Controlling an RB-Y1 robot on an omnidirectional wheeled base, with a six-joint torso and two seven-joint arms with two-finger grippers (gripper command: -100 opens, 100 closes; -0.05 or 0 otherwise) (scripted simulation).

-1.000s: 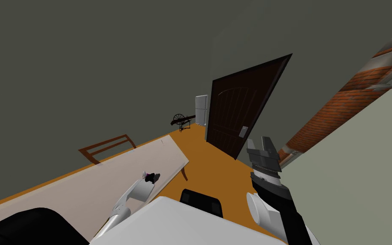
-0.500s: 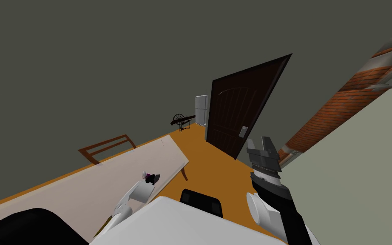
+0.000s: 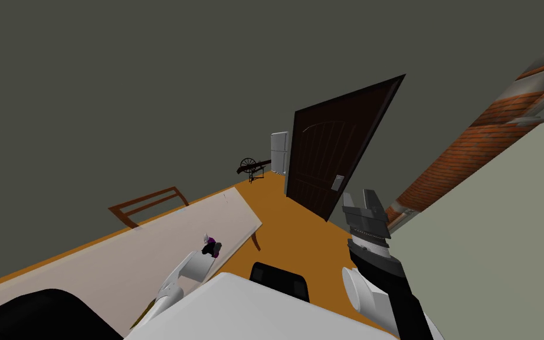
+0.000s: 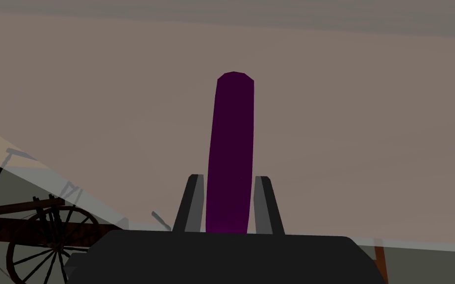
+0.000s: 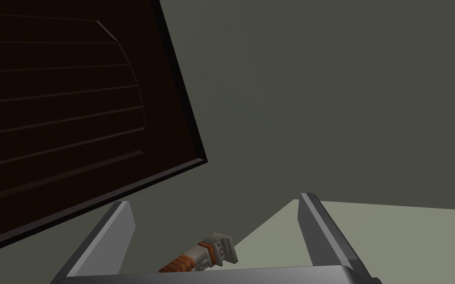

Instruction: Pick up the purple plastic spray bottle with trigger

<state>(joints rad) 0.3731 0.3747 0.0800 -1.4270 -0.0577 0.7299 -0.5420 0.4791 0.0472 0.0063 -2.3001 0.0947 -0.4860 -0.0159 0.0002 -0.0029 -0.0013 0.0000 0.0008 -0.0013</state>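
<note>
While the left gripper (image 4: pixel 229 178) clamps the purple spray bottle (image 4: pixel 231 138), the right gripper (image 3: pixel 364 198) hangs with its fingers wide apart.
Both left fingers (image 4: pixel 193 202) press the bottle's sides near one end; its long purple body reaches out past the fingertips, over the pale table (image 3: pixel 147 248) near that table's end corner. Whether the bottle touches the tabletop cannot be told. The right gripper is raised well apart from the table, before the dark door (image 3: pixel 336 147).

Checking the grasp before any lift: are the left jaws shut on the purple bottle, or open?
Shut on it. The left wrist view shows the left gripper with jaws pressing both sides of the purple bottle.
</note>
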